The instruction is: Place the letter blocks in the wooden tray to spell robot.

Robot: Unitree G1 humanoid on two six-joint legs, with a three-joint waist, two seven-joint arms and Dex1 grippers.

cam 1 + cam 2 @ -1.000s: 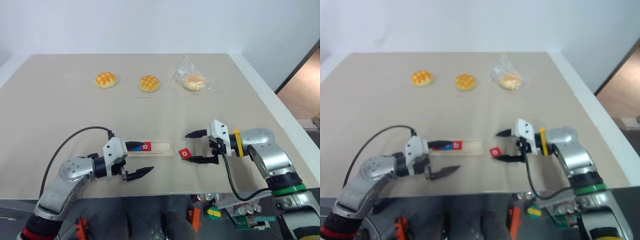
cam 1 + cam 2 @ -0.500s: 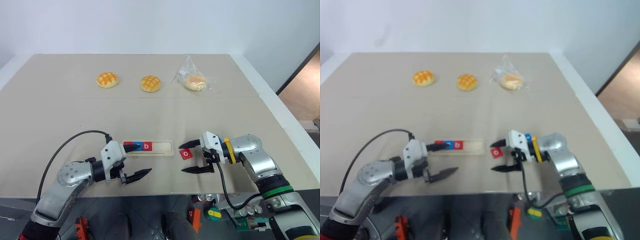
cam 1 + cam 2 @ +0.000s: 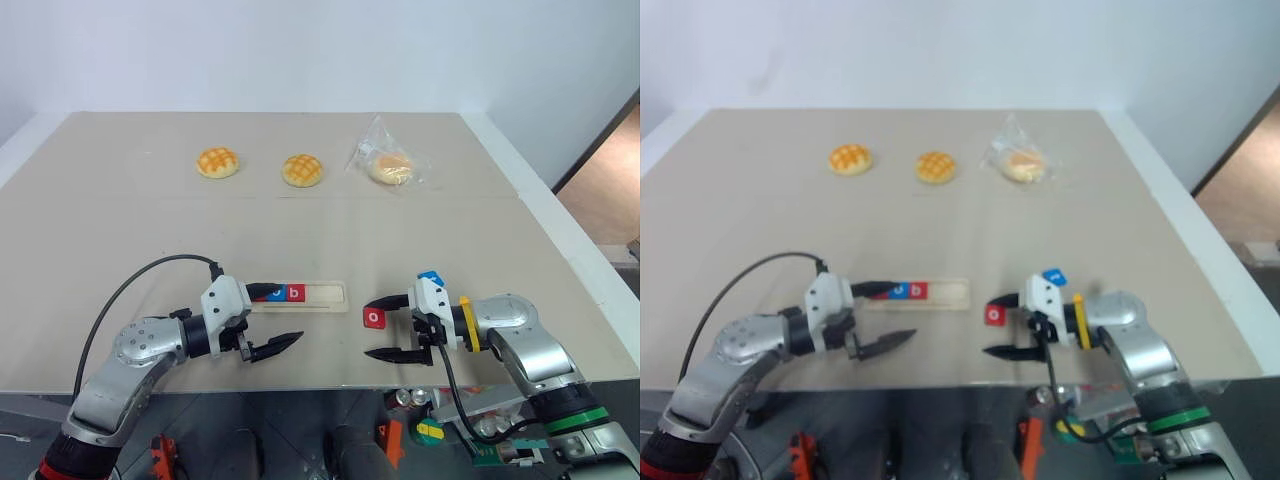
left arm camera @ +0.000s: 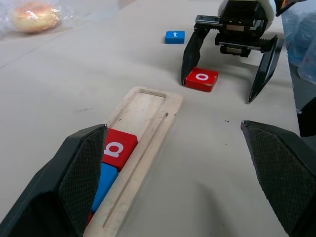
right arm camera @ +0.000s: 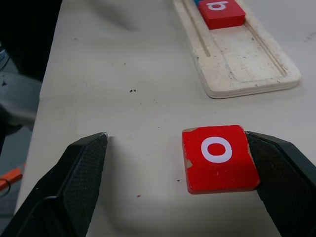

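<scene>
Three letter blocks (image 4: 116,150) sit in the wooden tray (image 4: 148,106) beside the spread left fingers (image 4: 84,173). Red "o" block (image 5: 217,157) lies on the tabletop (image 3: 330,220), touching one spread right finger (image 5: 281,170). Blue "t" block (image 4: 175,36) waits beyond; both remain unplaced.

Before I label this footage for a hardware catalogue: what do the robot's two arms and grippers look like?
Both arms are silver-grey metal with black joints. Each gripper, the left gripper and the right gripper, has a white housing and two black pointed fingers with textured pads. A black cable loops over the left arm; the right wrist carries a yellow ring, with a green band further up.
</scene>
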